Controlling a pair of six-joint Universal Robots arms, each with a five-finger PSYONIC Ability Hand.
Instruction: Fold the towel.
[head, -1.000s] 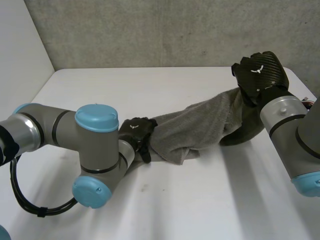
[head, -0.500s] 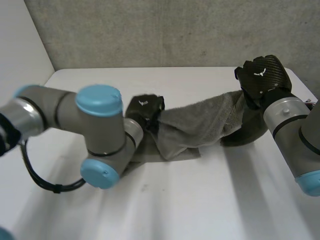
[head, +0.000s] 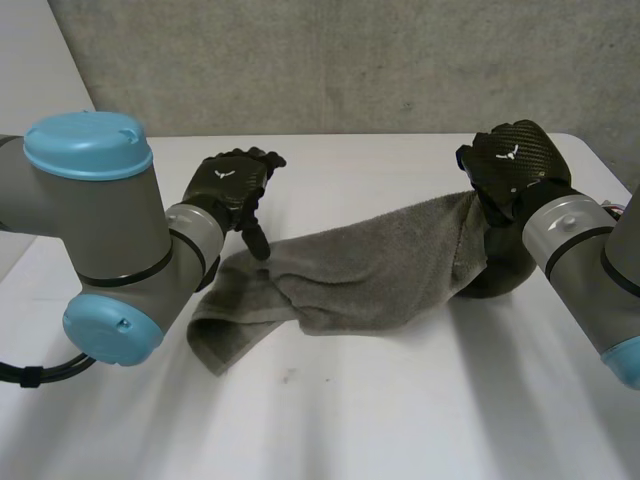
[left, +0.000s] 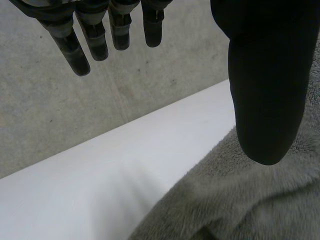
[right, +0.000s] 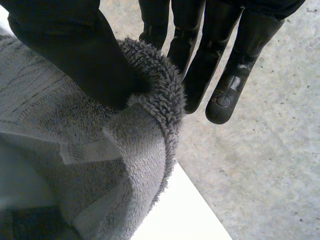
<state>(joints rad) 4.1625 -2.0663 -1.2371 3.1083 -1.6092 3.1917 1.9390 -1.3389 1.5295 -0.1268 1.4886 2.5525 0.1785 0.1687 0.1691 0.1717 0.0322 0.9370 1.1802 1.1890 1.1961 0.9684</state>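
Observation:
A grey towel (head: 350, 275) lies crumpled across the middle of the white table (head: 400, 400), its right end lifted. My right hand (head: 510, 165) is shut on that raised end; in the right wrist view the thumb (right: 75, 50) pinches the fluffy towel edge (right: 155, 100) against the fingers (right: 230, 75). My left hand (head: 232, 185) hovers above the towel's left part, open, with straight fingers (left: 90, 40) and thumb (left: 267, 90) apart and nothing between them. The towel (left: 240, 200) lies below its thumb.
A grey concrete wall (head: 320, 60) stands behind the table's back edge. A white side wall (head: 40, 70) is at the far left. My bulky left arm (head: 100, 240) stands over the table's left part.
My left hand has let go of the towel's left end and risen up and to the left. That end has dropped onto the table. The right hand keeps its grip.

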